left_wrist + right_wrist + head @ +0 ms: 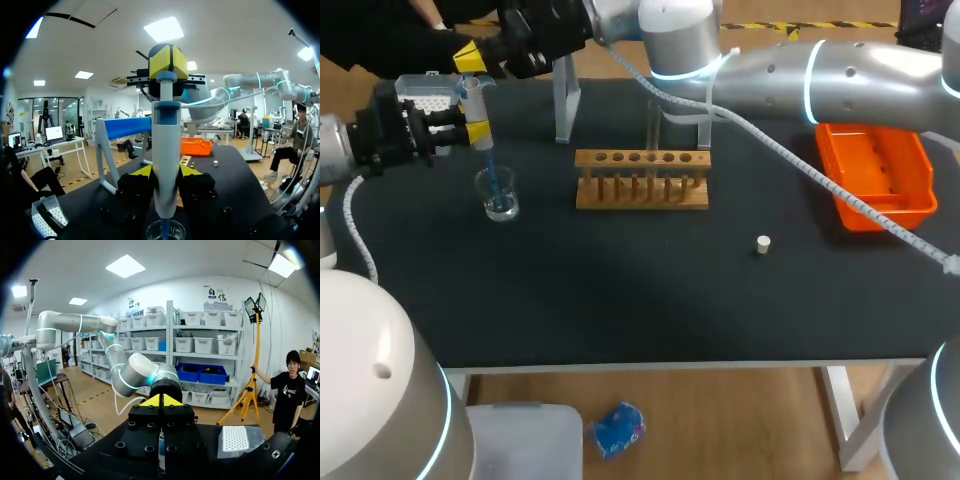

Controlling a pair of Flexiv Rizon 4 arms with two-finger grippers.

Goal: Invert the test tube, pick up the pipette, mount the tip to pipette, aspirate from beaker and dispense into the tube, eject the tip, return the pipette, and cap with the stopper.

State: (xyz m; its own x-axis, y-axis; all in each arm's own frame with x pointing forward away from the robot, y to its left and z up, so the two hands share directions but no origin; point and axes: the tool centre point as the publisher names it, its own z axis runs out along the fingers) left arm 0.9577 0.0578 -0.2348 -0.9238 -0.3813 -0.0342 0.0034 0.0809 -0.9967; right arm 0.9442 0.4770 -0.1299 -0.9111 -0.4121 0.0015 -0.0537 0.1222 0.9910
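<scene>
L jaws clamped on pipette (166, 150), upright at desk's (620, 290) far left w/ tip (488, 172) in beaker (500, 203), R jaws together atop plunger (166, 77): off-centre press could tilt pipette, lift tip, suck air or knock beaker.

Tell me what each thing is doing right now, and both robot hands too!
left hand: shut on the pipette.
right hand: shut, resting on the pipette's top.
pipette: upright, tip mounted, dipped in the beaker.
beaker: upright on the table.
test tube: upright in the rack, uncapped.
stopper: loose on the table.
</scene>
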